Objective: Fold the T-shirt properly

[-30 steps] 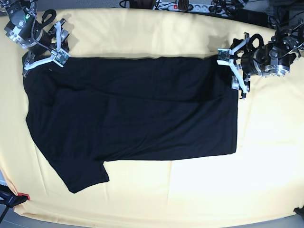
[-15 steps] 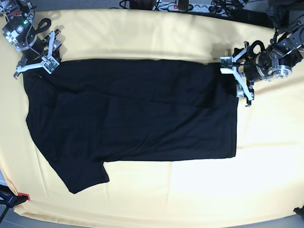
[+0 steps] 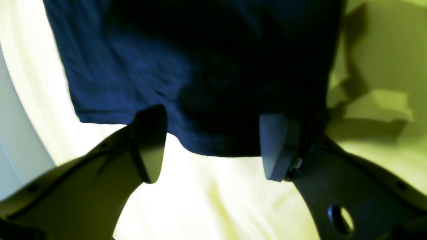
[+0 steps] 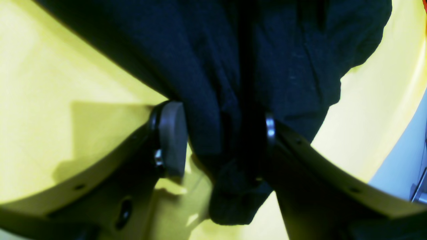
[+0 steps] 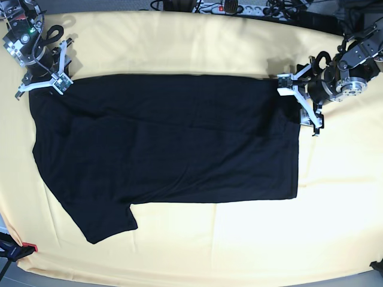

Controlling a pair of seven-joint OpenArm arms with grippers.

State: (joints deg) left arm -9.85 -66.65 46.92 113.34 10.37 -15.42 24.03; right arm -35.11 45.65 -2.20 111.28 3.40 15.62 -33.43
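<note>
the t-shirt (image 5: 167,149) lies flat on the pale yellow tablecloth (image 5: 335,197), its long axis running from the table's left edge to its right side in the base view. the straight hem end points toward the right edge, and the shoulder end with a short sleeve (image 5: 102,218) points toward the left edge and the near left corner, the sleeve angling down toward the near edge. it appears folded lengthwise, a wide band with a straight far edge and a straight near edge up to the sleeve. the cloth is plain black on the side that shows, with soft shallow wrinkles. it sits across the middle of the table, closer to the left edge than the right. the left gripper (image 5: 301,103) is at the far right corner of the shirt; in the left wrist view the left gripper (image 3: 213,143) has its jaws spread wide, one fingertip (image 3: 150,143) on each side of a rounded edge of dark fabric, not pressing it. the right gripper (image 5: 42,84) is at the far left corner of the shirt; in the right wrist view the right gripper (image 4: 220,143) has its jaws parted around a bunched fold of the t-shirt (image 4: 233,83), and whether the pads actually press the cloth cannot be told.
</note>
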